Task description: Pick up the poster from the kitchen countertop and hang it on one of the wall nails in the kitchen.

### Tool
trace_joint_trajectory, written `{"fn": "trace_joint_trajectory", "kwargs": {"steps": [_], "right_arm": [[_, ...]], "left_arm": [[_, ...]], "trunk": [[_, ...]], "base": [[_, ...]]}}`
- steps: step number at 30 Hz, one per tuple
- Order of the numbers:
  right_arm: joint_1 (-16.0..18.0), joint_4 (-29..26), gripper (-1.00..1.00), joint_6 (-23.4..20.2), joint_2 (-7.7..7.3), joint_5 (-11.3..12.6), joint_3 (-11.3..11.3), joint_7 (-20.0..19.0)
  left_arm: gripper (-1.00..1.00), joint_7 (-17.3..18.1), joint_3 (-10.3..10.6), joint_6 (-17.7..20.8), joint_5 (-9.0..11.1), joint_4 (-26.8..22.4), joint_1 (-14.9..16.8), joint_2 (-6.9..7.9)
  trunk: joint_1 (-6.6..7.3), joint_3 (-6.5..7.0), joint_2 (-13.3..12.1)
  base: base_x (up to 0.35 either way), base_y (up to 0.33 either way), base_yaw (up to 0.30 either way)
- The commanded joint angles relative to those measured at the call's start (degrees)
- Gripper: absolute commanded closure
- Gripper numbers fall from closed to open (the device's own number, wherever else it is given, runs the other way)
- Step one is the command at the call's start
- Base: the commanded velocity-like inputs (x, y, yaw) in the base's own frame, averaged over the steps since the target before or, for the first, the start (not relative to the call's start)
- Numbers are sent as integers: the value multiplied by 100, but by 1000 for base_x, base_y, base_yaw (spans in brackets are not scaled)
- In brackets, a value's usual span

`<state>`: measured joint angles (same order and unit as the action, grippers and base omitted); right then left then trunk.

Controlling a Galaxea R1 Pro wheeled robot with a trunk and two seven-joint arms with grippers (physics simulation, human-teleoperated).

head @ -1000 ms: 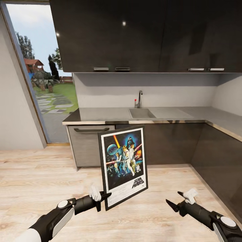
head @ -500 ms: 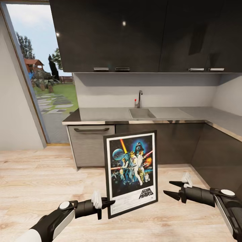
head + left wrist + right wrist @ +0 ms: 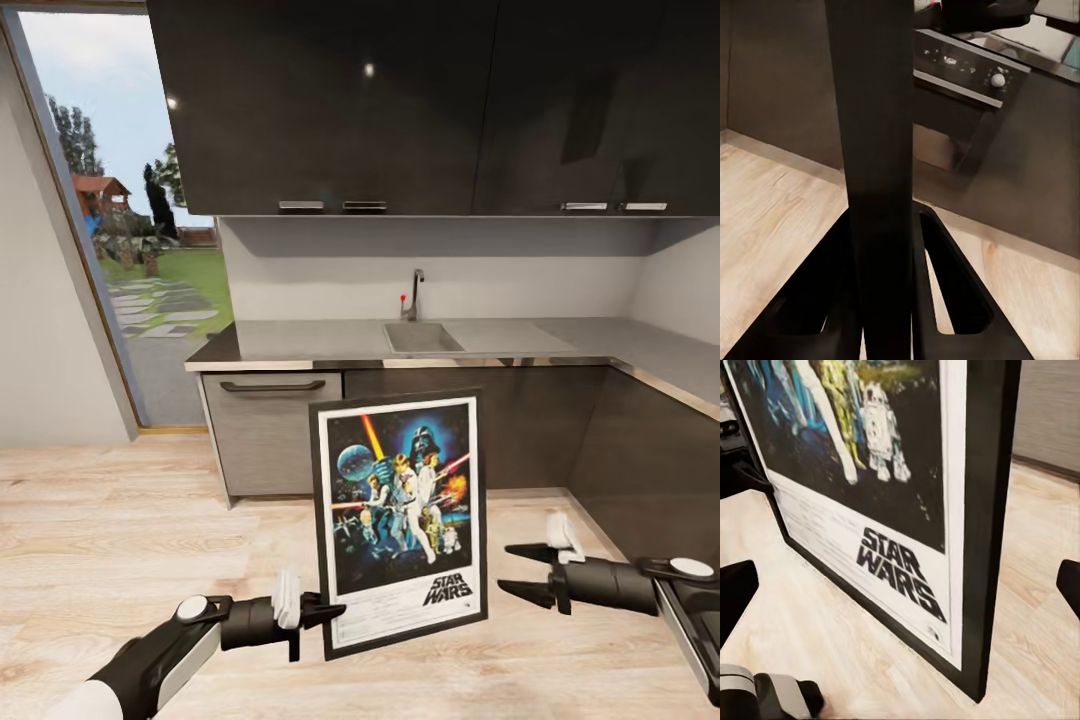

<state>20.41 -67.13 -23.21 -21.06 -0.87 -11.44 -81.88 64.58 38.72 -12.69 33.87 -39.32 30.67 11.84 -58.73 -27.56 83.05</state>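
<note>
Poster off worktop, upright over floor, lower left edge pinched in left gripper. Right gripper spread wide, empty, beside poster. Carry step; next, find wall nail.

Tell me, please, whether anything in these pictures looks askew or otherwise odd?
Only mildly: the poster leans slightly off vertical, pinched by one lower corner in the left tool. The right tool is open beside it.

The grey surface is seen running along the back wall and turning at the right corner. A sink and tap are set into it.
</note>
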Motion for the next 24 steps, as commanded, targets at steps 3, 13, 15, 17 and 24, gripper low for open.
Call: {"fn": "trace_joint_trajectory", "kwargs": {"steps": [3,13,15,17,24], "right_arm": [[6,-3,-100,-60,-37,-10,-3,-129],[7,60,-100,-60,-64,-11,13,-202],[7,66,-100,-60,-64,-13,20,-204],[7,71,-100,-57,-65,-12,28,-205],[7,76,-100,-52,-65,-11,40,-296]], "left_arm": [[100,-1,36,-32,47,-49,9,10],[100,25,25,-32,55,-152,9,164],[100,51,23,-29,56,-230,9,197],[100,66,19,-23,57,-293,9,213],[100,81,14,-15,58,-398,9,229]], "trunk": [[0,-6,4],[0,-6,4],[0,-6,4],[0,-6,4],[0,-6,4]], "base": [[0,0,0],[0,0,0],[0,0,0],[0,0,0],[0,0,0]]}}
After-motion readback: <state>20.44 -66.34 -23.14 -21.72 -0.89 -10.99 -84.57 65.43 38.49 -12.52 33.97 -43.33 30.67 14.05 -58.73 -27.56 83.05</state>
